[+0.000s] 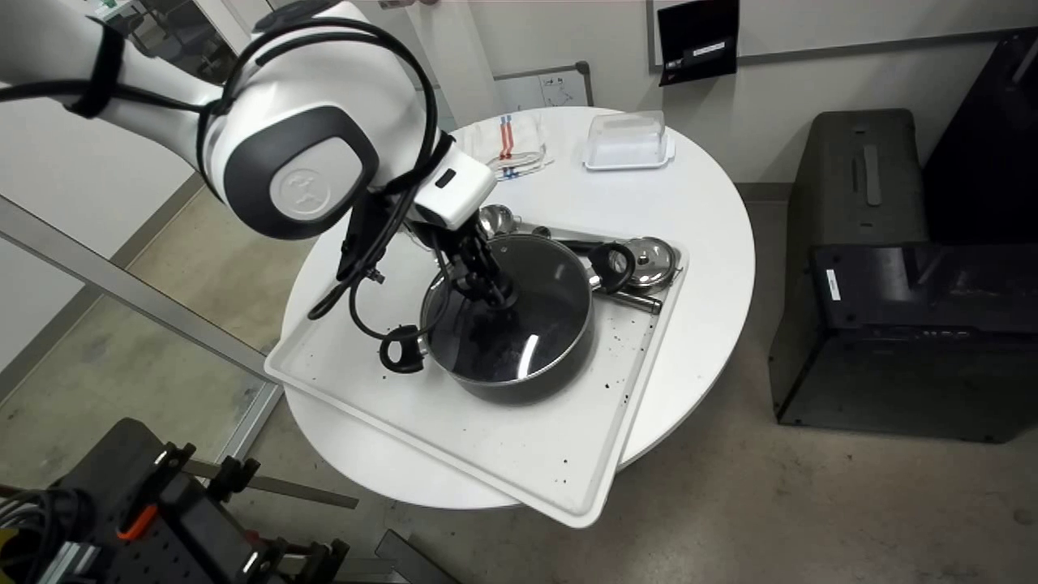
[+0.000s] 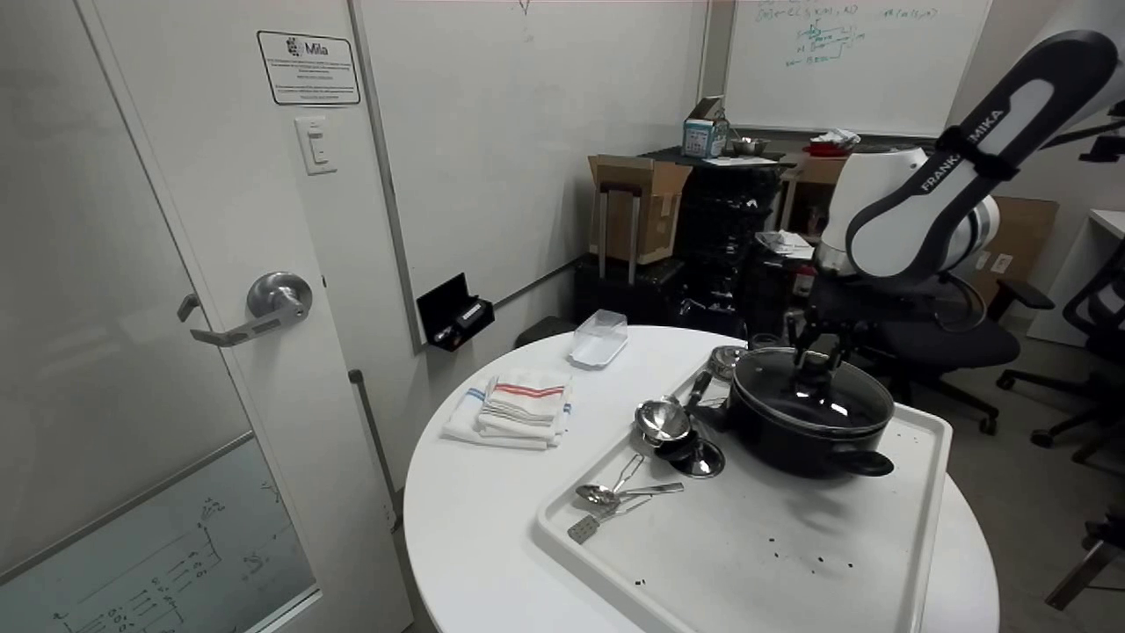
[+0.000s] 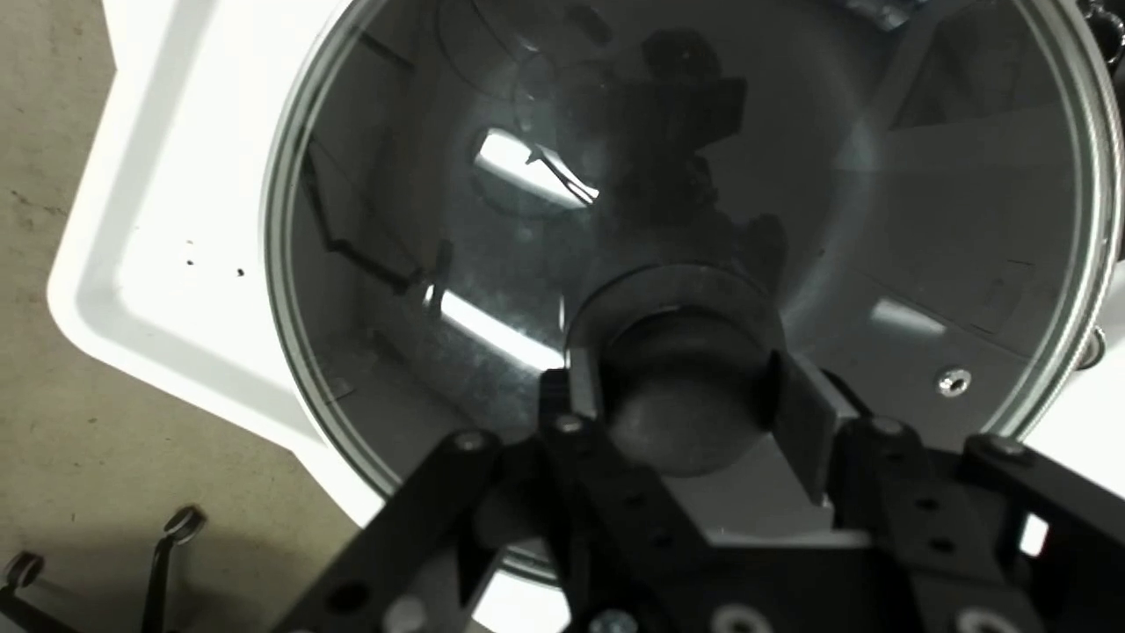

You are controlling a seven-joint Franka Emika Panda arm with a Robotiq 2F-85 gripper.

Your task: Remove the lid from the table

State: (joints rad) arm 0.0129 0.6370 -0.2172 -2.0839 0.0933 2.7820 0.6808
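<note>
One step looks done: our gripper (image 3: 692,391) pinches the knob (image 2: 810,381) of the lid (image 1: 523,332), seated on the pot (image 1: 551,388), clear container (image 1: 628,142) at its one o'clock in an exterior view. We judge lift-off remains.

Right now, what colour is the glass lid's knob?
The knob is black; clearest in the wrist view.

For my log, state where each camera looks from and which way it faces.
In an exterior view: above and beside the table, looking across at the pot; arm and tool at frame right.
In an exterior view: high up, looking steeply down on the tray; arm and tool from upper left.
Wrist view: on the arm, facing down at the lid; tool's fingers flank its knob.
Both exterior views share table, tray, pot, arm.
</note>
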